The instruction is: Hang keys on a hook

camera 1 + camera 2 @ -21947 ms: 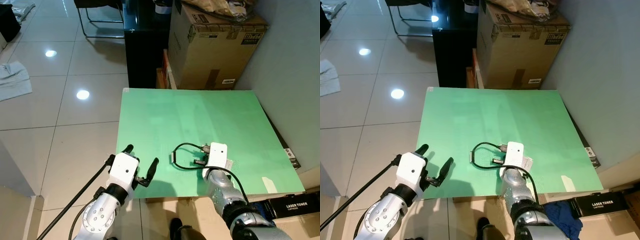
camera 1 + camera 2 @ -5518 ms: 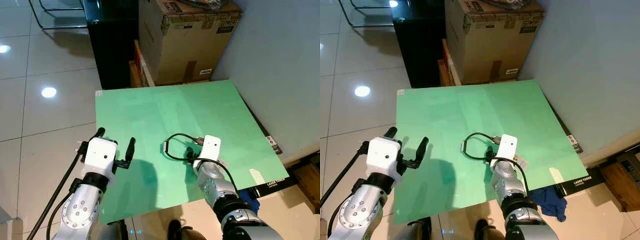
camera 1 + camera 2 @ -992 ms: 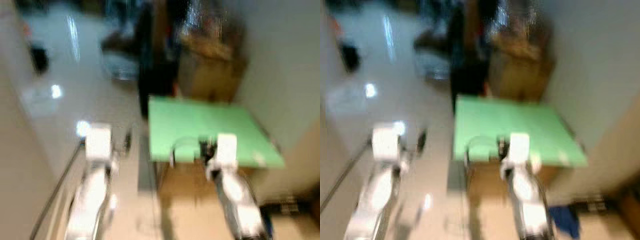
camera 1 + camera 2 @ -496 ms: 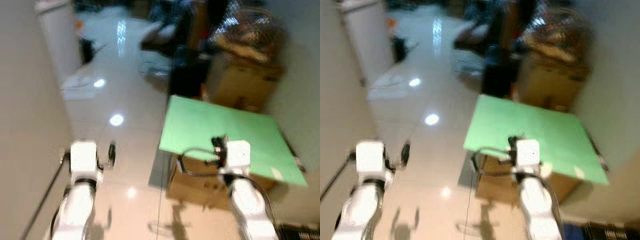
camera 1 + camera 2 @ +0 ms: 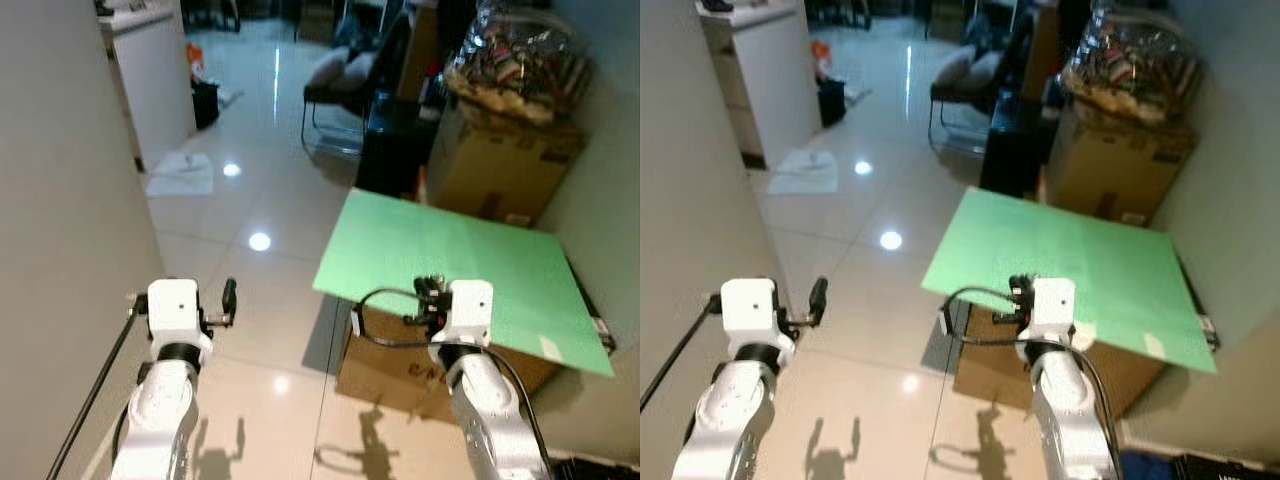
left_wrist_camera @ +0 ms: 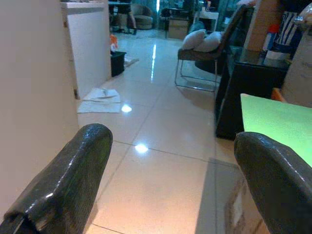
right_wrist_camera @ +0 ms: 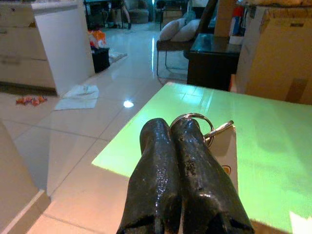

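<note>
My right gripper (image 7: 170, 127) is shut on the keys, held in the air over the near edge of the green board (image 5: 455, 245). A silver key ring (image 7: 196, 118) and a white tag (image 7: 225, 152) stick out beside the black fingers (image 7: 192, 161). From the gripper a black cord loop (image 5: 378, 318) hangs down to my left, below the board's edge. My left gripper (image 6: 173, 134) is open and holds nothing; it is raised beside the beige wall (image 5: 60, 200) on my left, over the tiled floor.
The green board lies on a low cardboard box (image 5: 385, 365). Behind it stand a large cardboard box (image 5: 500, 160) with a plastic bag on top, a black cabinet (image 5: 392, 150) and a chair (image 5: 340, 90). A white cabinet (image 5: 150, 70) and cloth (image 5: 182, 175) are further left.
The camera has swung and steadied, so the blur is gone and more of the room shows. The right gripper keeps the keys clear of the board; the left stays open.
</note>
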`<state>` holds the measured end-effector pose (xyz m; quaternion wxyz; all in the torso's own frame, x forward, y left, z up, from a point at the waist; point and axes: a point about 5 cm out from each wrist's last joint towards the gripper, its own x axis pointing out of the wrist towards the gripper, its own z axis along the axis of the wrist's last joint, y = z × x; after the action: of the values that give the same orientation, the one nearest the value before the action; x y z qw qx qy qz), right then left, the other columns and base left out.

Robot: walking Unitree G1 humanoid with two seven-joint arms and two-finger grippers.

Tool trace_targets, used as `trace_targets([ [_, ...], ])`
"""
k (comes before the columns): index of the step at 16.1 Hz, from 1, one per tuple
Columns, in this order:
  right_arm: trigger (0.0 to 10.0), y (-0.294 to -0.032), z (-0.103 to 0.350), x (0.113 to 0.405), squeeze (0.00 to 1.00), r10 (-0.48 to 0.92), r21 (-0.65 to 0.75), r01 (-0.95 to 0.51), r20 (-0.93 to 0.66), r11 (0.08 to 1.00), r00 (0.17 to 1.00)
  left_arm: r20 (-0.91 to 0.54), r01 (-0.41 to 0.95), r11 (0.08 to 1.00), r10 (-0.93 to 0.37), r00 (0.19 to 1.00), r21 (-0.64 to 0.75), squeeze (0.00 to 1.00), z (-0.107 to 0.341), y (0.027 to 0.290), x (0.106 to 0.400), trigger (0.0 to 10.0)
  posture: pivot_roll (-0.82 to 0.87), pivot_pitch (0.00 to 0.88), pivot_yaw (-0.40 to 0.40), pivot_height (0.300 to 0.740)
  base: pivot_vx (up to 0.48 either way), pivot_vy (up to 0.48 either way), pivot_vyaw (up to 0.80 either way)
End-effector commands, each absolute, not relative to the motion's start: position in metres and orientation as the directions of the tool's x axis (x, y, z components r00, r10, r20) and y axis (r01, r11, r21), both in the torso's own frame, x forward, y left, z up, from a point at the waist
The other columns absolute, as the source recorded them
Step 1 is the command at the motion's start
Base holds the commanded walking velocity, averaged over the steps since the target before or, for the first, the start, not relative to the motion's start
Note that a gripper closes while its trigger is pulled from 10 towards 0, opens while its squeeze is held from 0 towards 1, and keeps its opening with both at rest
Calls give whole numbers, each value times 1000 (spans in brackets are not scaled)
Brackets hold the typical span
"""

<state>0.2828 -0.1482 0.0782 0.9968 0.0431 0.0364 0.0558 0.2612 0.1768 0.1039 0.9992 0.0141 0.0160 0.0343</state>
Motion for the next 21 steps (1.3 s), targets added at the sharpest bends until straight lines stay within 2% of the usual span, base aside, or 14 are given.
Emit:
trace_targets([
  [1,0,-148,72,283,133,129,87,-119,-109,989,986,-20,-71,997,72,997,26,0,107,175,260,10000,26,0,-85,740,0,420,425],
  [5,0,-151,70,286,137,122,122,-107,-126,987,985,-30,-13,996,15,999,86,0,107,166,261,10000,31,0,-87,740,-457,62,439],
  [10,0,-151,69,285,145,126,139,-109,-120,984,985,-8,4,994,-3,1000,109,0,114,168,268,10000,20,0,-75,740,0,0,440],
  [14,0,-144,70,285,141,172,143,-154,-126,978,977,10,-15,990,14,1000,139,0,118,163,265,10000,17,0,-80,740,0,-480,442],
  [18,0,-145,68,283,145,197,137,-177,-142,975,970,-17,-42,985,46,999,164,0,111,162,261,10000,12,1,-92,740,0,0,444],
  [21,0,-140,68,284,137,227,122,-210,-145,970,963,-21,-52,983,56,998,176,0,111,163,265,10000,10,0,-91,740,0,-480,440],
])
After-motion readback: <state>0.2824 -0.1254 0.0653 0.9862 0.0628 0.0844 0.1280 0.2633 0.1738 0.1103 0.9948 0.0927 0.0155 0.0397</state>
